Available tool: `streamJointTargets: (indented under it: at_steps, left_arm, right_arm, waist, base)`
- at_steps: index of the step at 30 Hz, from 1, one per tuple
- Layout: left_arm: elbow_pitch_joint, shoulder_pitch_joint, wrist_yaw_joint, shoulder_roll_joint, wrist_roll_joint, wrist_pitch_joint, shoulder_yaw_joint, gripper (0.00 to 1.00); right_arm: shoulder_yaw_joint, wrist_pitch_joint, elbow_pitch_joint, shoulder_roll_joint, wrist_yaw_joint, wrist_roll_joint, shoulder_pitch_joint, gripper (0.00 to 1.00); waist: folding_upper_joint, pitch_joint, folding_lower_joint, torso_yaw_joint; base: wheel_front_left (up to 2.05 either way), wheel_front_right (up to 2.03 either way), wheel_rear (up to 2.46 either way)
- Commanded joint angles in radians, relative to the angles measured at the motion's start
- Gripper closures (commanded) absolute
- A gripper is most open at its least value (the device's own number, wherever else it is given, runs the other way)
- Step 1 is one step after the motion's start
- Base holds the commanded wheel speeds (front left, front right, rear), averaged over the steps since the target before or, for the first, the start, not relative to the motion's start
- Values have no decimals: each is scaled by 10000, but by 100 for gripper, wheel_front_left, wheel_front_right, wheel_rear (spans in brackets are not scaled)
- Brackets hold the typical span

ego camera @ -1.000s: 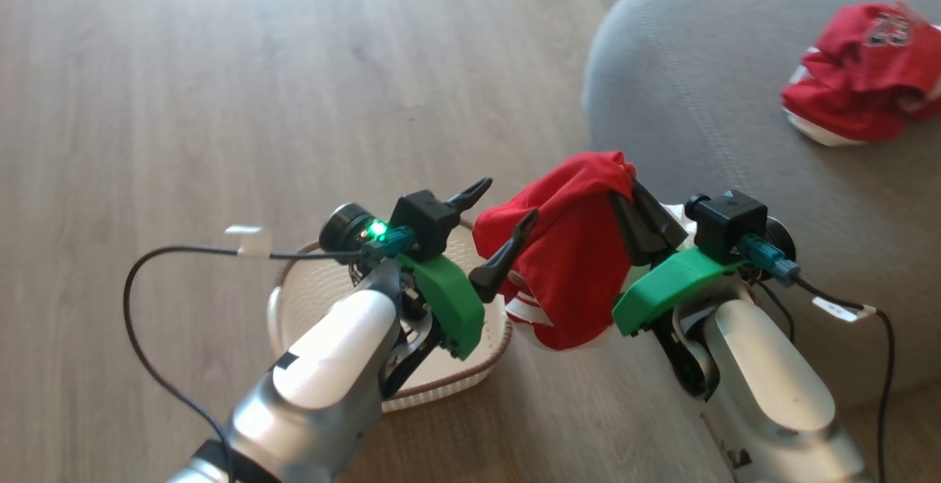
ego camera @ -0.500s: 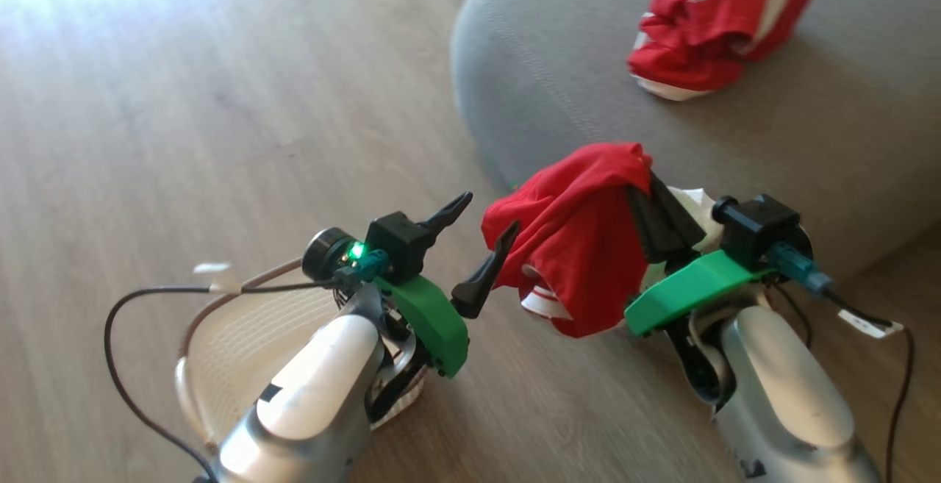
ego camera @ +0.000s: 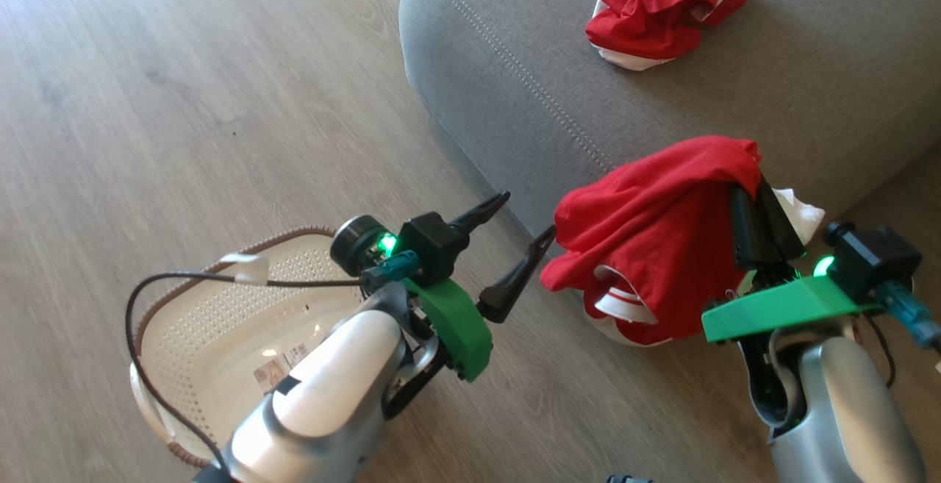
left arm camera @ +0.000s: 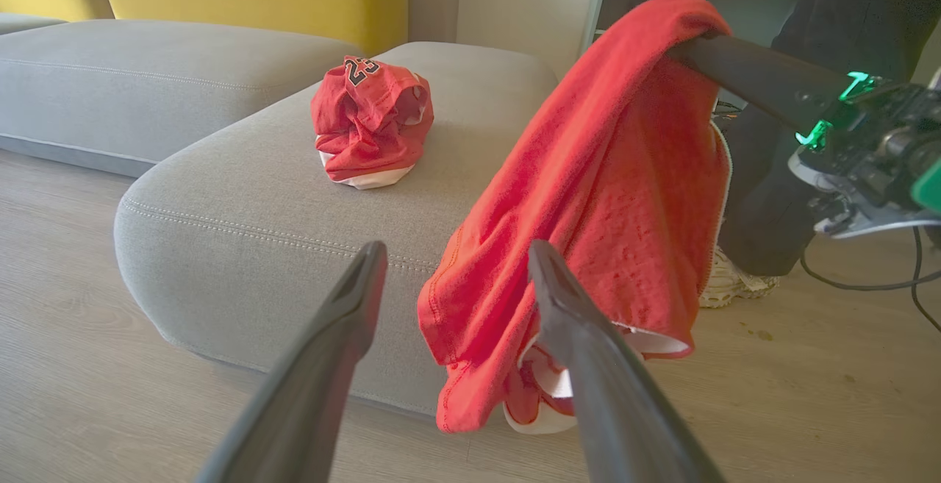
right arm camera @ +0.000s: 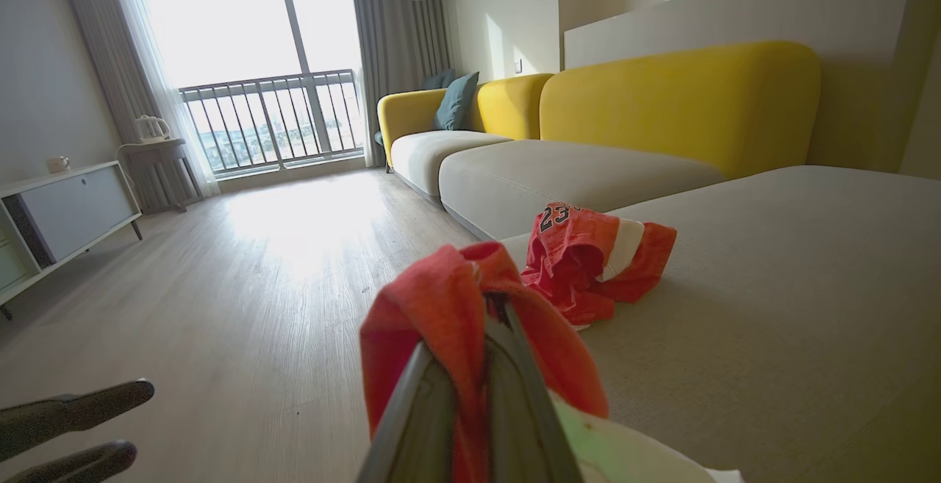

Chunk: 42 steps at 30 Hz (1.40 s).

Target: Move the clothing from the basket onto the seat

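Right gripper (ego camera: 751,200): fingers pressed together, pinching a fold of the red garment (ego camera: 654,248) at their tips. The cloth draped over both fingers and hung down on the gripper's left side, with the white-striped hem lowest. In the right wrist view the fabric (right arm camera: 434,314) wrapped the fingertips closely. The held garment was in the air just beside the rounded front corner of the grey seat (ego camera: 514,64), above the wooden floor (ego camera: 184,101) with only its lower part below the level of the cushion top. From the left wrist view its lower hem (left arm camera: 514,417) appeared to hang free of the floor, but whether it brushed the seat's side could not be settled. Left gripper (ego camera: 528,215): fingers spread wide, holding nothing, one fingertip just beside the near edge of the hanging cloth. The numbered garment (ego camera: 662,5) lay crumpled on the seat top, well apart from both grippers. The basket (ego camera: 220,336) stood on the floor beneath the left forearm, its perforated bottom and label sticker (ego camera: 276,369) exposed.
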Motion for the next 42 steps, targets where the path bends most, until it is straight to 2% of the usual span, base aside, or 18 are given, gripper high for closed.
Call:
streamJointTargets:
  at_steps: [1,10,20,28,35,42]
  left_arm:
    - [-417,-444,-11,233,-94,-95,334,0]
    - [-1079,-90,-12,853,-177,-95,445,0]
    - [-1532,151,-13,1315,-36,-95,490,0]
    - [-2034,367,-13,1693,164,-95,582,0]
    - [-2295,159,-13,1988,150,-95,150,0]
    - [-2351,-130,-13,2242,61,-95,-137,0]
  right_arm:
    - [179,-67,-535,113,-2,-112,-97,100]
    - [102,-67,-954,140,-2,98,149,100]
    - [-421,-67,-701,112,-2,-715,-1254,100]
    - [-403,-67,-1,-1183,-2,-1457,-3443,100]
    - [-640,-67,645,-2207,-2,-1889,-5128,100]
    - [-728,130,1581,-3411,-2,-2794,-7137,100]
  waist:
    - [0,61,0,2]
    - [0,457,0,1]
    - [0,999,0,3]
    - [0,1688,0,35]
    - [0,2451,0,597]
    - [0,3162,0,1198]
  base:
    - [0,0,0]
    - [0,0,0]
    - [0,0,0]
    - [0,0,0]
    - [0,0,0]
    - [0,0,0]
